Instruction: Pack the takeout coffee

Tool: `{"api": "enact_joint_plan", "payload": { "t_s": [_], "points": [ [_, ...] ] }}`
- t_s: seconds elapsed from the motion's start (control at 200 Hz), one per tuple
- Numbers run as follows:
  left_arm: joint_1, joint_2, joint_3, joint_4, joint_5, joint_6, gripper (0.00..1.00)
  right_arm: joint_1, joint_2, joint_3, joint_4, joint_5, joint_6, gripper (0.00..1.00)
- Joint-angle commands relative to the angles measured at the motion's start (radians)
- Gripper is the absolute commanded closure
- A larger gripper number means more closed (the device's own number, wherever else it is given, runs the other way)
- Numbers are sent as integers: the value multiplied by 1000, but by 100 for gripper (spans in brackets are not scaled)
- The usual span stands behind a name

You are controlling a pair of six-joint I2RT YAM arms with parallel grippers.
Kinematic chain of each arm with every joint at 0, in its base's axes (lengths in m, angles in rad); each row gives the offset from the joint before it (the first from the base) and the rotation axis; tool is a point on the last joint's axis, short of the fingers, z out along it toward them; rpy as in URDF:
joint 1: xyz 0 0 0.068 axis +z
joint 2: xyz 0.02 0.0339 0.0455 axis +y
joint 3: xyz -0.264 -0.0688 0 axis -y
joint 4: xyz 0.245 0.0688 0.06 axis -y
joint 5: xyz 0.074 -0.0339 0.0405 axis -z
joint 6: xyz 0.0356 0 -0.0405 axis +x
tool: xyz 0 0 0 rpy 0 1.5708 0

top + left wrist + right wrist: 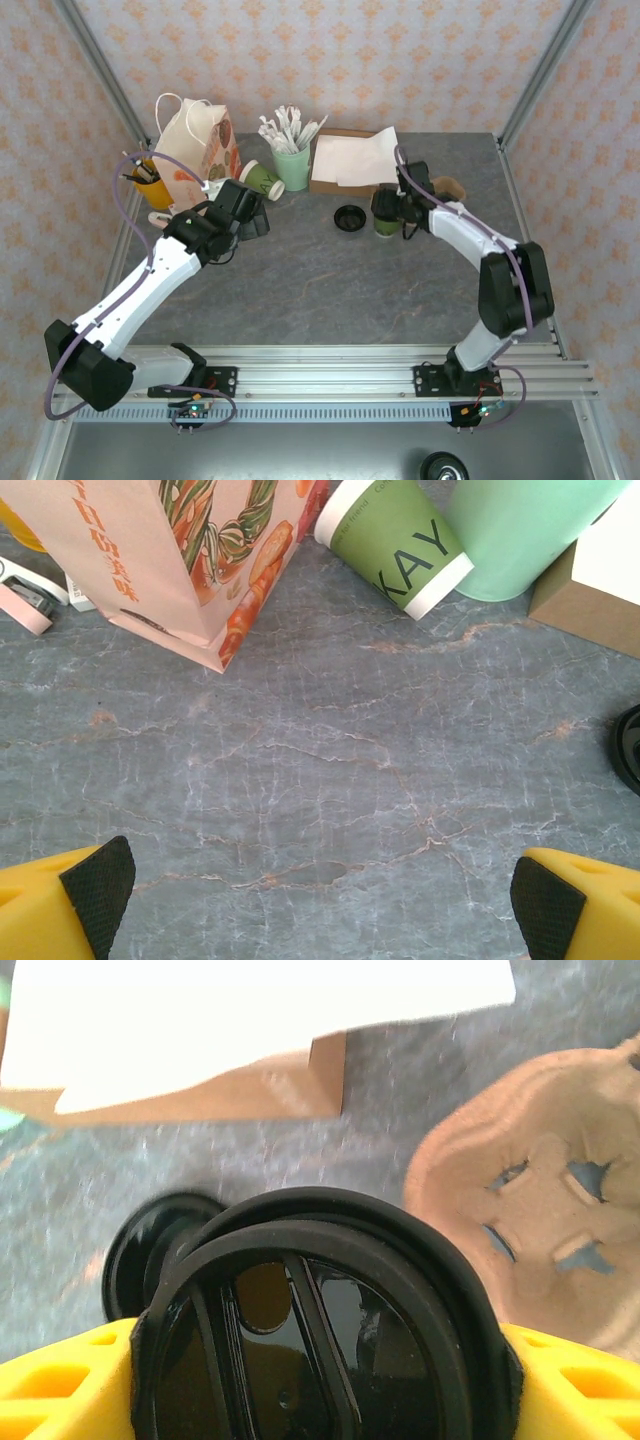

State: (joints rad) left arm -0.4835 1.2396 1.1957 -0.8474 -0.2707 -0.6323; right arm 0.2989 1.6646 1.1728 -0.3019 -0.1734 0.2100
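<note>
Grey counter: my right tool pinches takeout coffee, lid on, beside cardboard carrier. Left tool spread, idle. I judge packing not yet done.

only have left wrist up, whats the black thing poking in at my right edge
Observer: A loose black lid, lying on the table on its own, apart from any cup.
Operator: ok and wheres the right claw
Observer: The right claw is just right of that lid, shut on a second black lid over a dark green cup.
Operator: anything else near it
Observer: A brown pulp cup carrier lies on the table beside that claw.
</note>
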Motion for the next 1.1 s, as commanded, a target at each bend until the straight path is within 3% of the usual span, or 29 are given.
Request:
{"api": "enact_joint_plan", "payload": {
  "t_s": [0.0, 0.535, 0.851, 1.096],
  "points": [
    [7, 1, 8, -1, -56, -27, 0, -38, 105, 61, -43, 94, -7, 27],
    [12, -46, -19, -13, -101, -37, 0, -190, 328, 324, -59, 101, 2, 23],
    [15, -58, -26, -21, -112, -40, 0, -207, 457, 500, -98, 182, 44, 20],
    [17, -84, -44, -25, -126, -44, 0, -208, 474, 563, -103, 133, 57, 15]
  ]
}}
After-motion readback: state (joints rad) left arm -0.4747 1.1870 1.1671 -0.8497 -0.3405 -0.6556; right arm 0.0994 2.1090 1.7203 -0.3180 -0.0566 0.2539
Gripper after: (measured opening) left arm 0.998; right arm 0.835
